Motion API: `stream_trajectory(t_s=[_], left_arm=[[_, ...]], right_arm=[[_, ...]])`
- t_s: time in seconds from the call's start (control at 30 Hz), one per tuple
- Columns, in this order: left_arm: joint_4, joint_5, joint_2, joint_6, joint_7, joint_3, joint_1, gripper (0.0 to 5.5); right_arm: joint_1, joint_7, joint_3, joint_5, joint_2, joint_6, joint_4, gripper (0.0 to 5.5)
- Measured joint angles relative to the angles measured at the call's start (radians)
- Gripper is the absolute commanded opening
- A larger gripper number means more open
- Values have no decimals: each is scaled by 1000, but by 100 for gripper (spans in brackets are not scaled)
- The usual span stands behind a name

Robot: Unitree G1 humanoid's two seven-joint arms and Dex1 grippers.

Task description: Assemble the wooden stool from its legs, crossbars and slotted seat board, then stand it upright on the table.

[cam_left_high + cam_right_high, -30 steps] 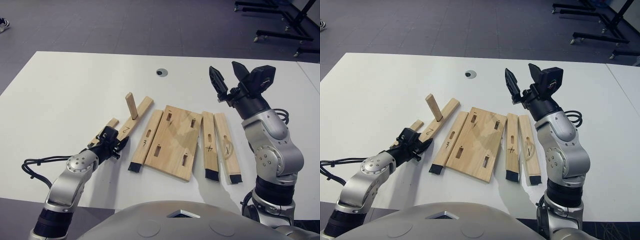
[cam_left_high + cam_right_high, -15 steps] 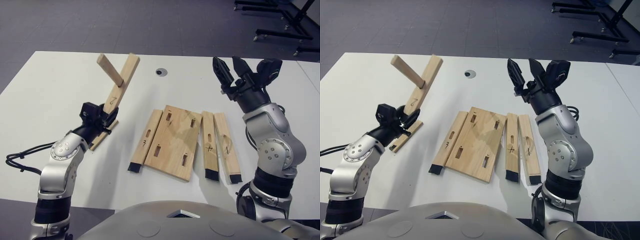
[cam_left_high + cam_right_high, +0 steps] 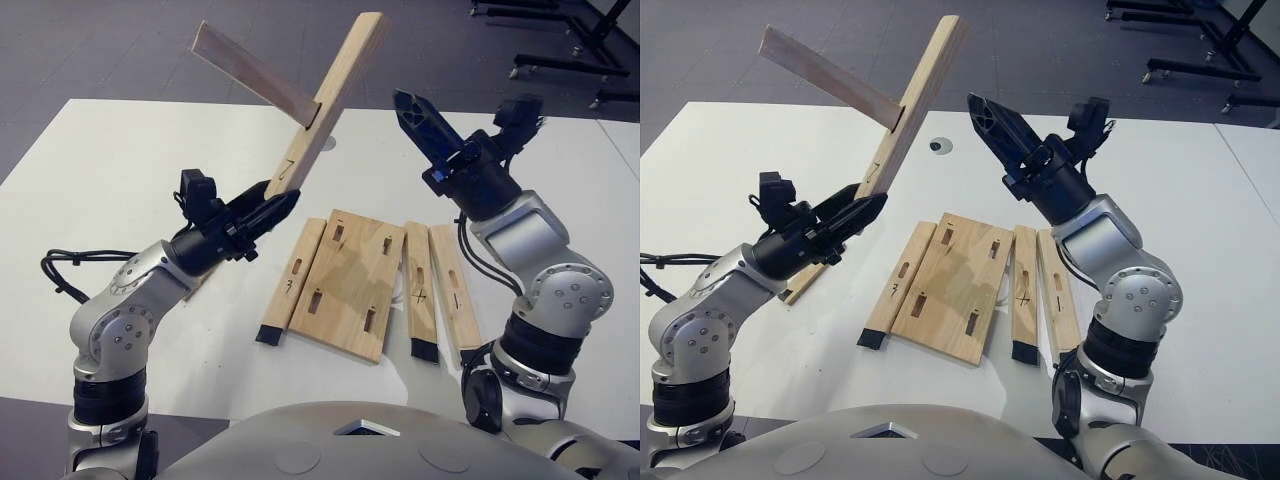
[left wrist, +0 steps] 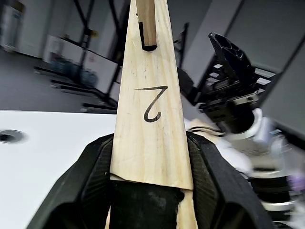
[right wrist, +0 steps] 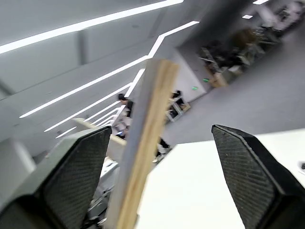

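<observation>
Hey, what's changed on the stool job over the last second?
The left gripper raised the leg marked 2, crossbar plugged in, off the table and tilted toward the right gripper, which, open, swung toward it. Seat board and the other three legs stayed flat.

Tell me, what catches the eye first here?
A wooden leg marked 2, a crossbar plugged into its slot, is held high over the table by the left gripper. The open right gripper points at it from the other side; the seat board lies flat below.

End effector [image 5: 155,130] spread, wooden leg [image 5: 147,143] ahead
</observation>
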Motion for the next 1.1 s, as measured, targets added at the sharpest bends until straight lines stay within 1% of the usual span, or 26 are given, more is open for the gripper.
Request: stream_trajectory(t_s=[0.07, 0.1, 0.17, 0.27, 0.43, 0.57, 0.8, 0.9, 0.97, 1.1], left_arm=[[3, -190, 13, 67, 0, 5, 0, 201], [9, -245, 22, 84, -1, 6, 0, 201], [13, -334, 56, 112, -5, 7, -1, 201], [29, -409, 85, 127, -8, 7, -12, 201], [44, -406, 115, 131, -28, -10, -18, 201], [59, -393, 121, 131, -43, -24, -3, 201], [57, -369, 125, 131, -58, -51, 4, 201], [50, -353, 140, 137, -82, -71, 15, 201], [50, -347, 145, 137, -85, -74, 18, 201], [50, -347, 161, 137, -117, -66, 22, 201]], right_arm=[[22, 82, 1, 57, -4, -1, 17, 389], [24, 101, 3, 75, -6, -1, 24, 389], [25, 135, 32, 85, -6, -4, 40, 389], [26, 147, 69, 101, -5, -3, 64, 389], [26, 150, 118, 154, -14, 5, 73, 389], [26, 157, 123, 235, -24, 4, 82, 389], [25, 147, 134, 250, -30, -9, 103, 389], [23, 147, 146, 250, -14, -29, 121, 389], [22, 147, 149, 250, -8, -39, 124, 365], [22, 164, 149, 272, -8, -42, 121, 294]])
